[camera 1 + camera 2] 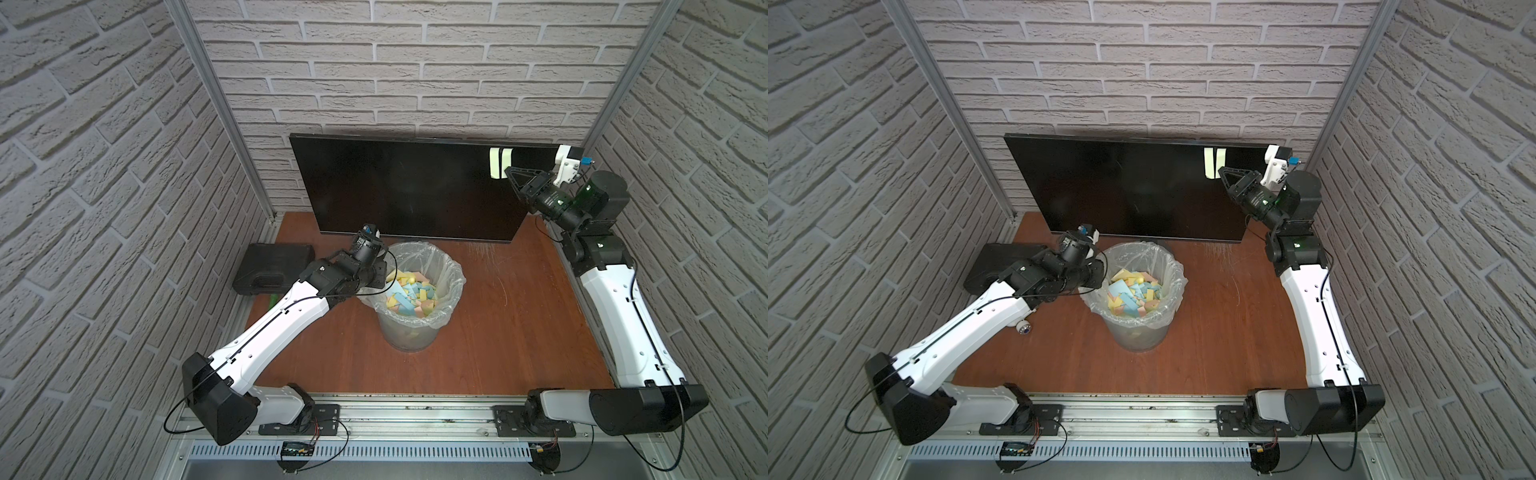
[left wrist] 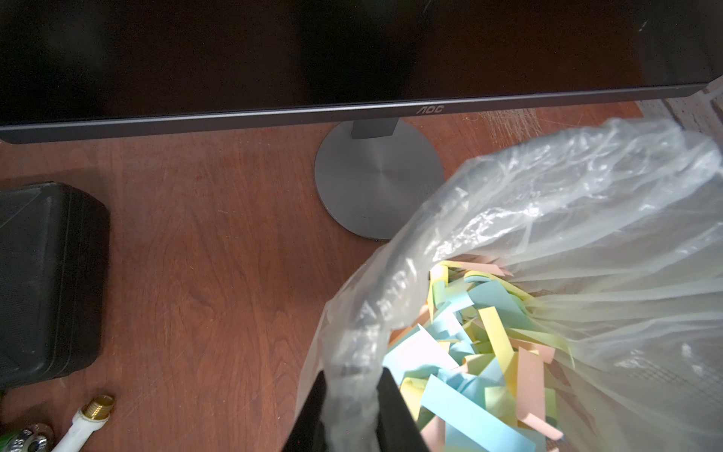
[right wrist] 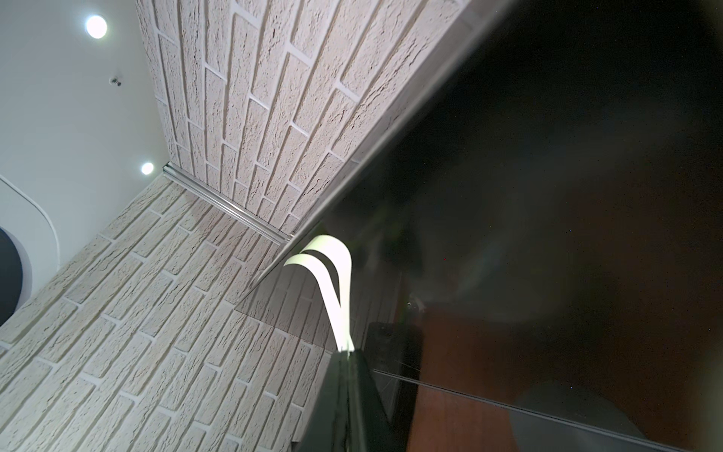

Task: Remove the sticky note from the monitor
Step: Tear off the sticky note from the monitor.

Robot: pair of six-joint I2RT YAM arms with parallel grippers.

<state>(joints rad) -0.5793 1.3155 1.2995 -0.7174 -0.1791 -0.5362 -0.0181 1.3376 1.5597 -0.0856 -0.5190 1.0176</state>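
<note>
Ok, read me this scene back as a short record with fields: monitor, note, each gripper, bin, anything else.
monitor: upright at the back of the table, screen dark
sticky note: pale, at the screen's upper corner, off the glass, top end curled and free
right gripper: shut on the sticky note's lower edge
left gripper: shut on the rim of the bin through its liner
bin: in front of the monitor, holds many coloured notes
black case: flat on the table, by the monitor's other end
</note>
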